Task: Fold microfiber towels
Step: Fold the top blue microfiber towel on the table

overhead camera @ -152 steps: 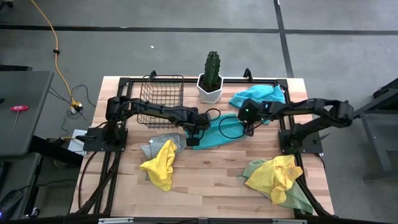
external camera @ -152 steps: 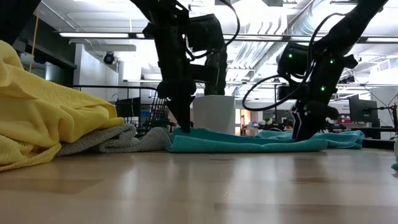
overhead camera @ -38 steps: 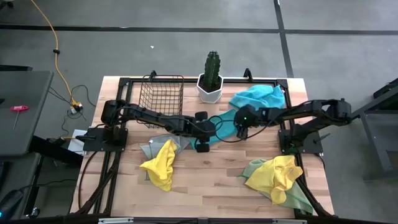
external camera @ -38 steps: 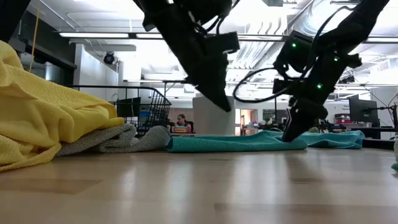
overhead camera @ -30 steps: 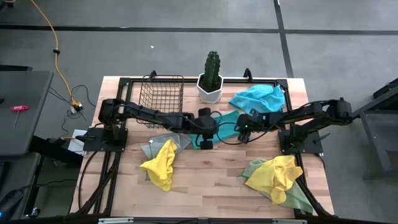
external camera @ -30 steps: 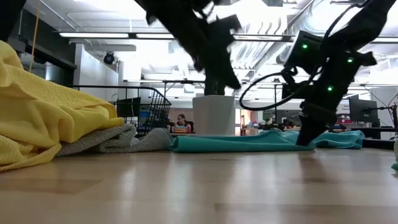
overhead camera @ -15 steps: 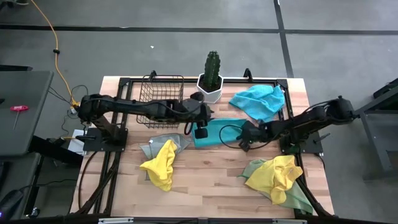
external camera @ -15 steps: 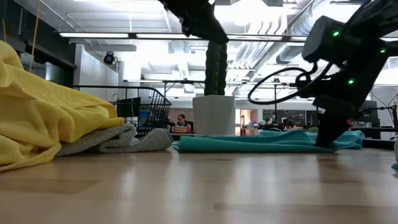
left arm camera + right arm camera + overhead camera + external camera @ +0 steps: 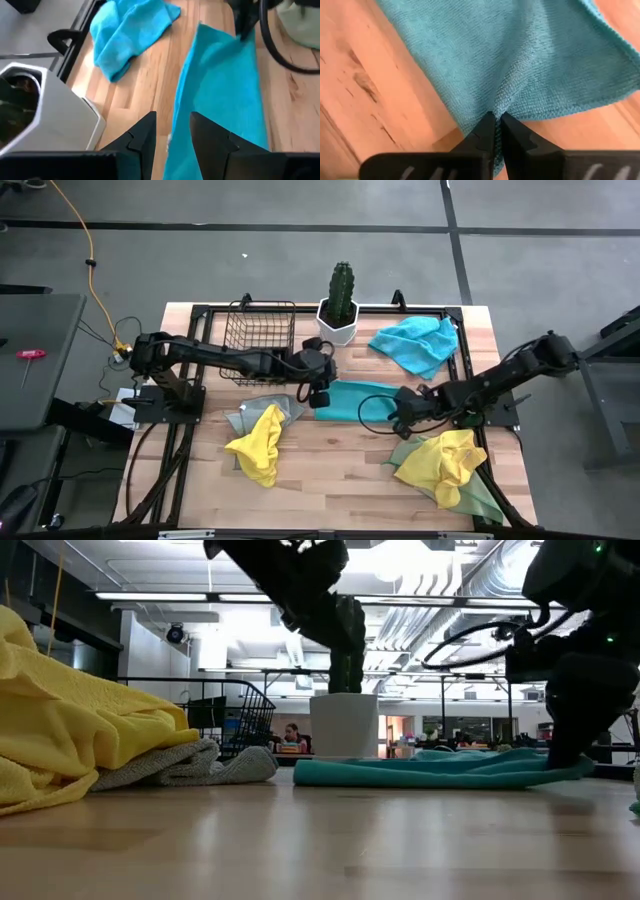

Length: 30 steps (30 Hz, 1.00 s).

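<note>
A turquoise microfiber towel lies flat on the table's middle as a long rectangle. My right gripper is shut on its right end and shows in the low view. My left gripper hangs open above the towel's left end, touching nothing. A second turquoise towel lies crumpled at the far right. A yellow towel rests on a grey one at the near left. Another yellow towel on a pale green one is at the near right. My right gripper pinches the turquoise towel between its two fingertips, just inside the hem near its right near corner. The cloth puckers into the pinch. The fingers come from above, slanting down. The towel lies on the table; how many layers are held, I cannot tell.
A wire basket and a potted cactus stand at the far edge. Bare wood lies between the two towel piles near the front edge. A black frame runs along the table's sides.
My right gripper has moved toward the table's near right, drawing the turquoise towel's right end with it. The towel has slid that way and now lies straighter. My left gripper has risen clear of the towel's left end.
</note>
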Tool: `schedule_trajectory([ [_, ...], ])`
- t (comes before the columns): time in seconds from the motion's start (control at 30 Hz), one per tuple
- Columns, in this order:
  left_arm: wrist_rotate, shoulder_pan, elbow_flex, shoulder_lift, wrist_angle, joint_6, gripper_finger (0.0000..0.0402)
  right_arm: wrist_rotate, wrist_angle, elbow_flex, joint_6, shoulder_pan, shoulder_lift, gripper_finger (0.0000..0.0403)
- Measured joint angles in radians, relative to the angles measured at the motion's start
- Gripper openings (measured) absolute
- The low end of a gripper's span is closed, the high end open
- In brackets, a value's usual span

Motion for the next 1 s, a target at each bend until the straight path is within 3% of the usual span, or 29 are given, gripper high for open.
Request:
schedule_trajectory([
  [0.2, 0.0, -0.004, -0.014, 0.0, -0.004, -0.011, 0.011, 0.009, -0.03, 0.001, -0.01, -0.022, -0.013, 0.0032],
  [0.47, 0.0, -0.005, -0.014, 0.0, -0.006, -0.005, 0.011, 0.006, -0.033, 0.007, -0.036, -0.028, -0.013, 0.0143],
  [0.6, 0.003, -0.005, -0.014, 0.0, -0.007, 0.0, 0.011, 0.153, -0.128, 0.064, -0.077, -0.03, -0.015, 0.0177],
  [0.77, 0.069, -0.014, -0.015, 0.0, 0.01, 0.006, 0.011, 0.302, -0.173, 0.126, -0.191, -0.034, -0.016, 0.0182],
  [0.9, 0.163, -0.048, -0.115, -0.002, 0.27, 0.102, 0.011, 0.344, -0.123, 0.113, -0.272, -0.042, -0.016, 0.0183],
  [1.0, 0.157, -0.077, -0.228, -0.001, 0.502, 0.161, 0.011, 0.385, -0.065, 0.068, -0.323, -0.043, -0.017, 0.0183],
])
